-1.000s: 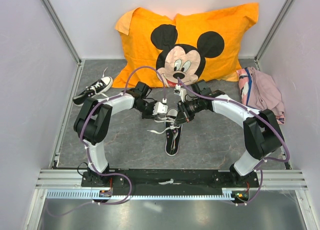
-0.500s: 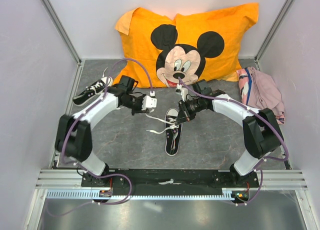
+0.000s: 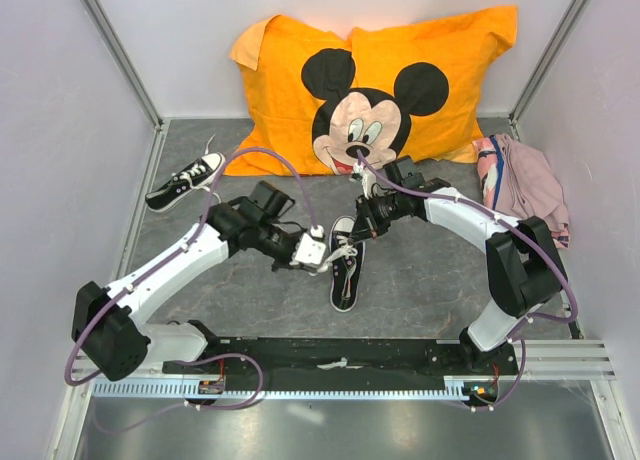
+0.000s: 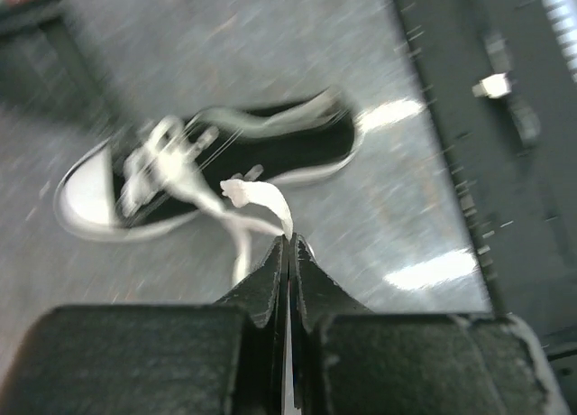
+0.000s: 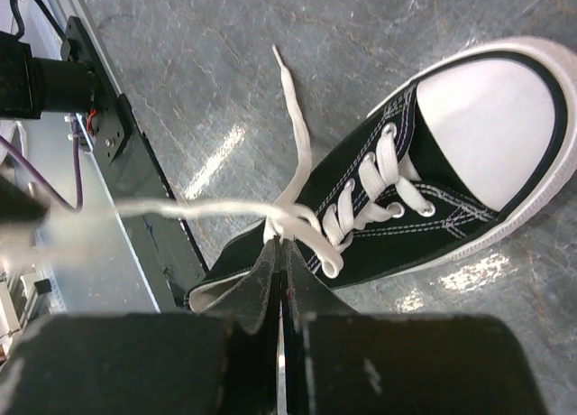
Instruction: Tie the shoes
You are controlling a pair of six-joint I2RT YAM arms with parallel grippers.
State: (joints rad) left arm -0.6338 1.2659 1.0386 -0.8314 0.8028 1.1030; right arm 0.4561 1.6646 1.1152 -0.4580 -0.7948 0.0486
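Laces [image 5: 297,218] of the middle shoe [image 3: 345,265] are held in both grippers; no bow is seen yet.

The left gripper [image 4: 289,244] is clamped on one lace end, though that view is blurred. The right gripper [image 5: 279,249] is pinched on the strands just above the eyelets, with one strand stretched sideways. This shoe is laid on the grey table [image 3: 250,295] between the arms, toe toward the pillow [image 3: 370,80]. A first crossing may be being drawn tight; loops and bow are judged to be left. Two shoes are counted: the second shoe [image 3: 185,180] is lying well apart at the far left, its laces loose. One pillow and one heap of pink cloth [image 3: 525,185] are counted.
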